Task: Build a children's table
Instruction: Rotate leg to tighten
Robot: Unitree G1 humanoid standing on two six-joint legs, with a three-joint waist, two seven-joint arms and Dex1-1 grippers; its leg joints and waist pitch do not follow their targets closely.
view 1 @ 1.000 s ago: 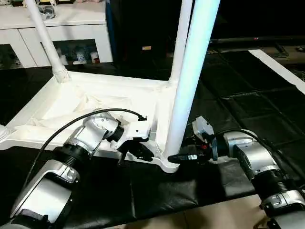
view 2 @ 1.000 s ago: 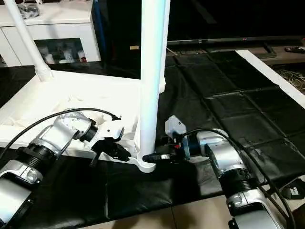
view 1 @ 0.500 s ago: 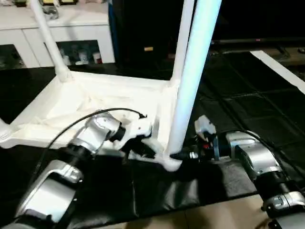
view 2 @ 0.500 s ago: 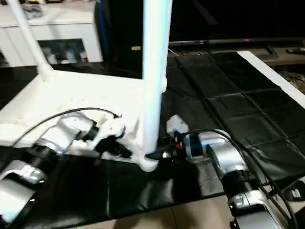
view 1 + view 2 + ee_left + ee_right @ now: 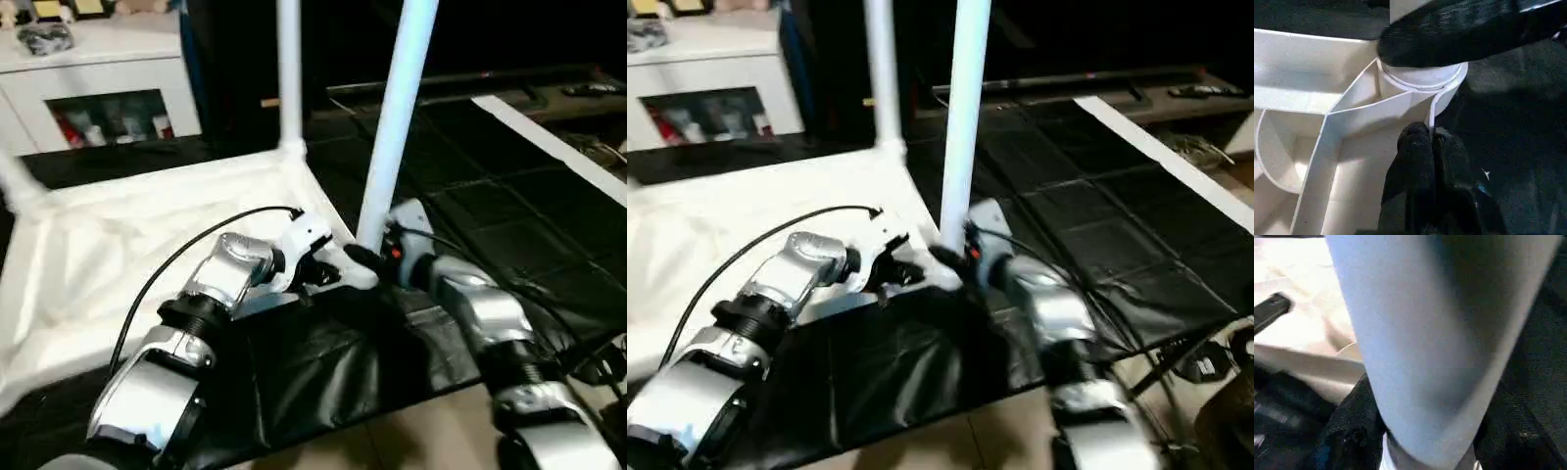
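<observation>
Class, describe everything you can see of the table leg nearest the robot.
The nearest leg is a long, smooth white tube, plastic by its look, standing nearly upright in the round corner socket of the upturned tabletop. The right gripper closes round its base, and the shut left gripper pinches the tabletop's thin wall beside that socket.

A black mat [image 5: 509, 196] covers the work table. The white tabletop [image 5: 88, 255] lies upside down on the mat, toward its left side. Past the mat's near edge, bare tan floor [image 5: 411, 441] shows.
</observation>
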